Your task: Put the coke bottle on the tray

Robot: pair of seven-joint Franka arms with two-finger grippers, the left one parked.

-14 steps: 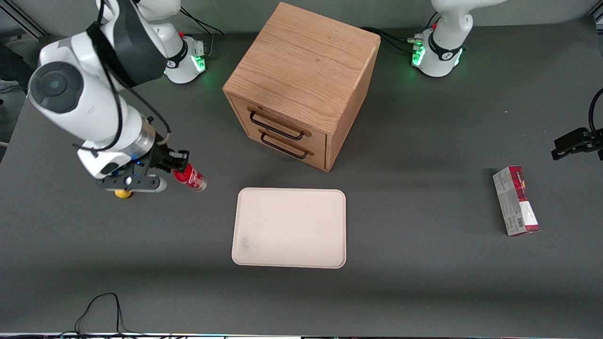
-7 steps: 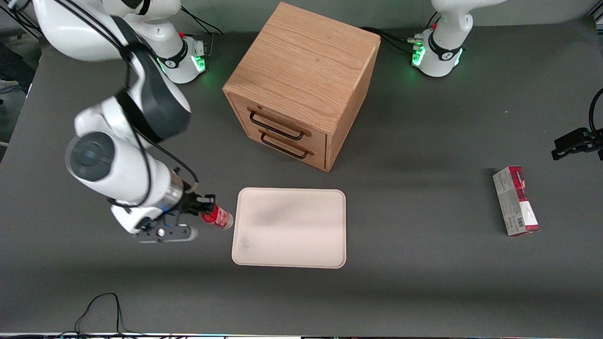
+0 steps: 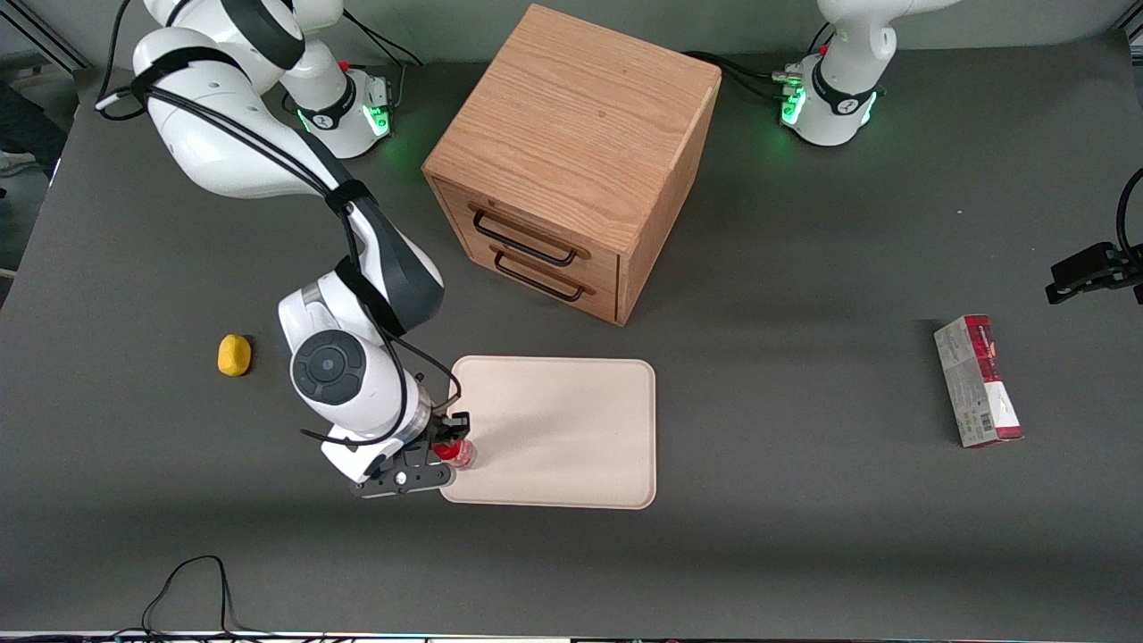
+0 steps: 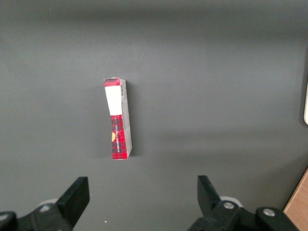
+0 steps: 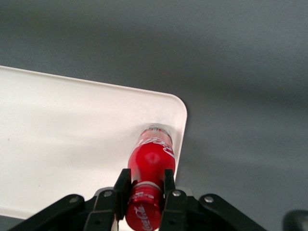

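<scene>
My right gripper [image 3: 449, 439] is shut on the neck of the coke bottle [image 3: 458, 452], a small red bottle with a red cap and white script. It holds the bottle upright over the tray's corner nearest the front camera, toward the working arm's end. In the right wrist view the gripper [image 5: 146, 185] clamps the bottle [image 5: 150, 163] just under the cap, and the clear base is at the tray [image 5: 72, 139] surface close to the rim. The cream tray [image 3: 571, 429] lies flat in front of the wooden drawer cabinet. I cannot tell whether the base touches the tray.
A wooden cabinet [image 3: 571, 152] with two drawers stands farther from the front camera than the tray. A small yellow object [image 3: 234, 354] lies toward the working arm's end. A red-and-grey carton [image 3: 977, 380] lies toward the parked arm's end; it also shows in the left wrist view [image 4: 118, 118].
My gripper has carried the bottle from beside the yellow object to over the tray's corner and kept it upright while lowering it. The yellow object is now uncovered.
</scene>
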